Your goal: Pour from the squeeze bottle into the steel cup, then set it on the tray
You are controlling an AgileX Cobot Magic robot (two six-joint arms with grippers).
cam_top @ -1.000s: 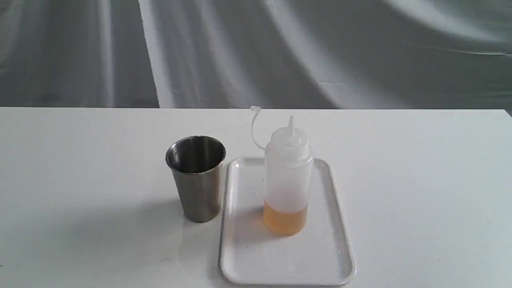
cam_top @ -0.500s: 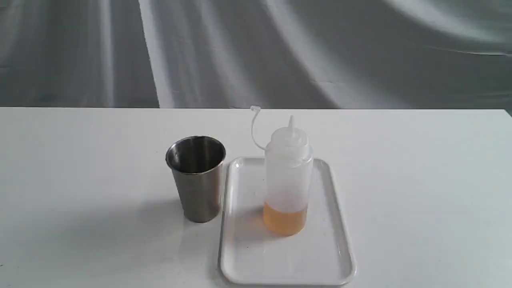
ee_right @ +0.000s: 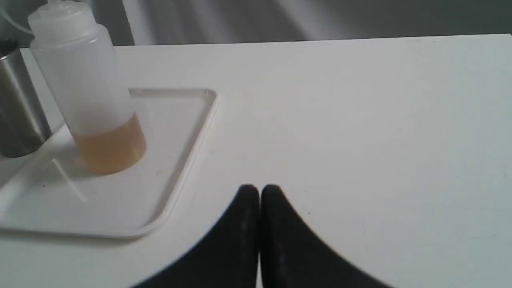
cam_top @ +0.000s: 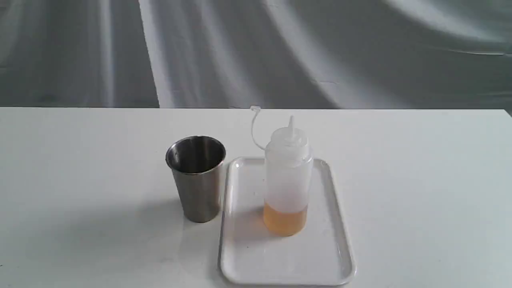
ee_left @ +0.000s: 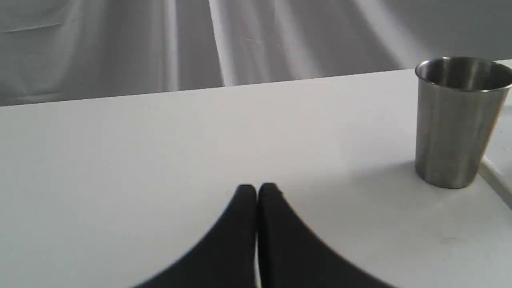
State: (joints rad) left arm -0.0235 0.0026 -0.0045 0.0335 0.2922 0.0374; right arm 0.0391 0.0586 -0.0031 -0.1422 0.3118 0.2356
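Note:
The squeeze bottle [cam_top: 287, 176] stands upright on the white tray [cam_top: 256, 260], amber liquid filling its lower part and its cap strap curling up to the left. Just left of the tray stands the steel cup [cam_top: 197, 178], upright on the table. Neither gripper shows in the exterior view. My left gripper [ee_left: 257, 188] is shut and empty, raised over bare table, well apart from the steel cup [ee_left: 456, 120]. My right gripper [ee_right: 259, 189] is shut and empty too, over the table beside the tray [ee_right: 176, 176], apart from the squeeze bottle [ee_right: 92, 88].
A white table [cam_top: 420, 180] carries everything, with a grey draped cloth [cam_top: 256, 52] hanging behind its far edge. The steel cup [ee_right: 16, 108] peeks in at the edge of the right wrist view.

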